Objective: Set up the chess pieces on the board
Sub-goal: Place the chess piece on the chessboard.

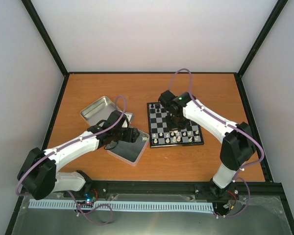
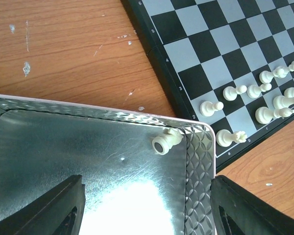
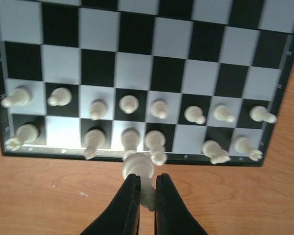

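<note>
Right gripper (image 3: 143, 183) clamped on white piece (image 3: 137, 167) by board (image 3: 98, 30) edge; left gripper (image 2: 147, 196) wide open, empty, over tin (image 2: 44, 147).

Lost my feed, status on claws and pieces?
Right claw shut on white piece, at board edge. Left claw open over tin, one piece inside. Nothing blocking.
</note>
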